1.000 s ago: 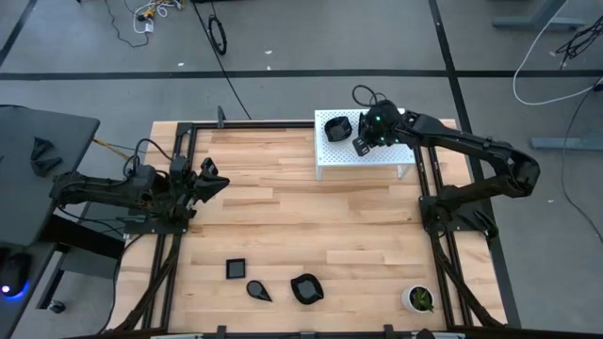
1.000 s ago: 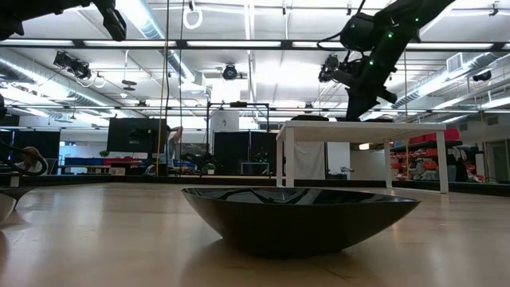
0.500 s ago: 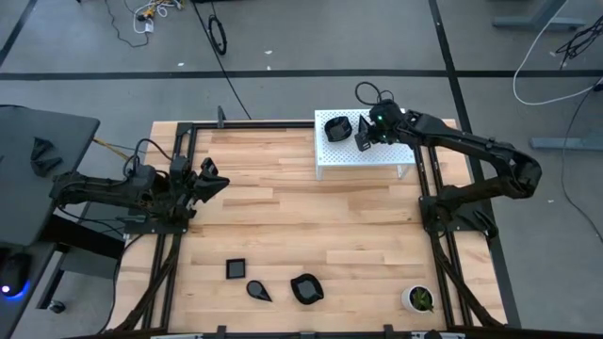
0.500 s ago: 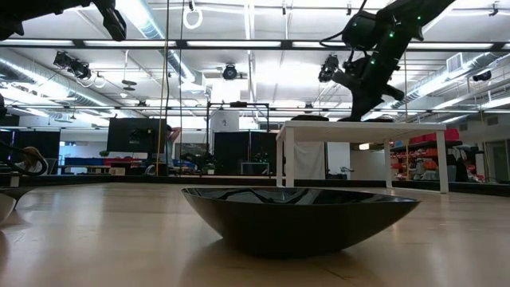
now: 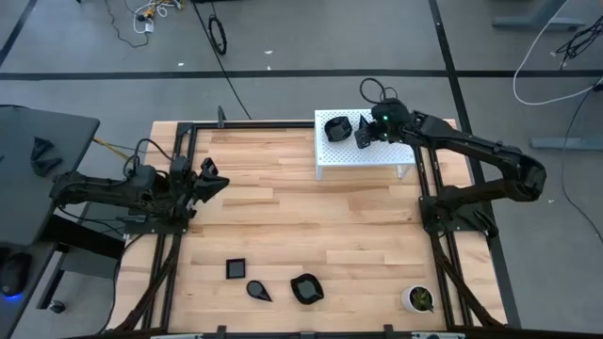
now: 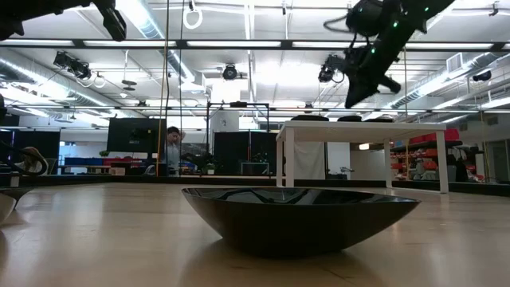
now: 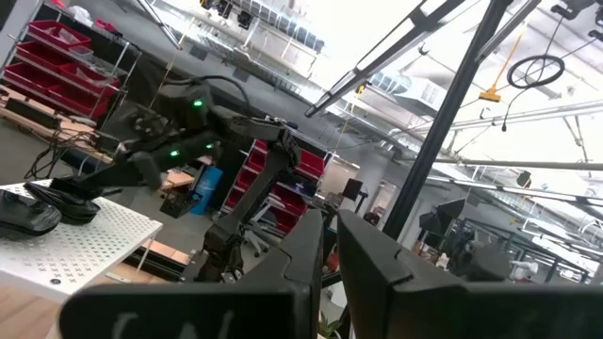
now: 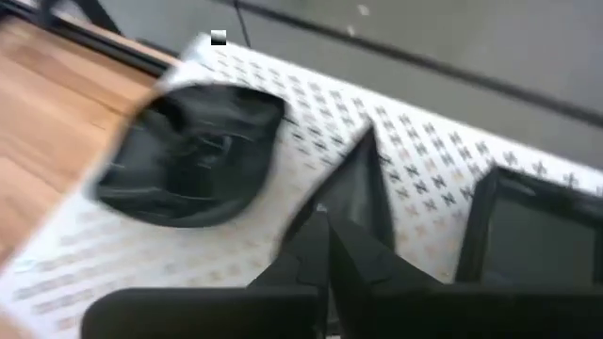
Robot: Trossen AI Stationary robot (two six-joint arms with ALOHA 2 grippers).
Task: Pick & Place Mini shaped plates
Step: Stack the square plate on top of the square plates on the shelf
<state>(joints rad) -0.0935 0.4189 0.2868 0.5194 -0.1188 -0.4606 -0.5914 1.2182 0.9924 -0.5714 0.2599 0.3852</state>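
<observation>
A white perforated stand (image 5: 363, 162) at the table's far side carries three black mini plates: a rounded one (image 8: 193, 155), a narrow pointed one (image 8: 358, 184) and a square one (image 8: 528, 235). My right gripper (image 8: 325, 221) is shut and hovers slanting down just above the pointed plate's near end. In the low view it (image 6: 351, 100) hangs clear of the stand's top. Near the front edge a square plate (image 5: 236, 268), a teardrop plate (image 5: 259, 290) and a rounded plate (image 5: 306, 288) lie flat on the wood. My left gripper (image 5: 215, 176) waits at the left side, slightly open and empty.
A small white cup with green contents (image 5: 417, 299) stands at the near right corner. Black frame rails run along the table's left, right and far sides. Bare wood lies between the stand and the front plates. A person stands far back in the room.
My right gripper has risen from the stand's top to a little above it and has rolled slightly, staying shut. The plates on the stand lie where they were.
</observation>
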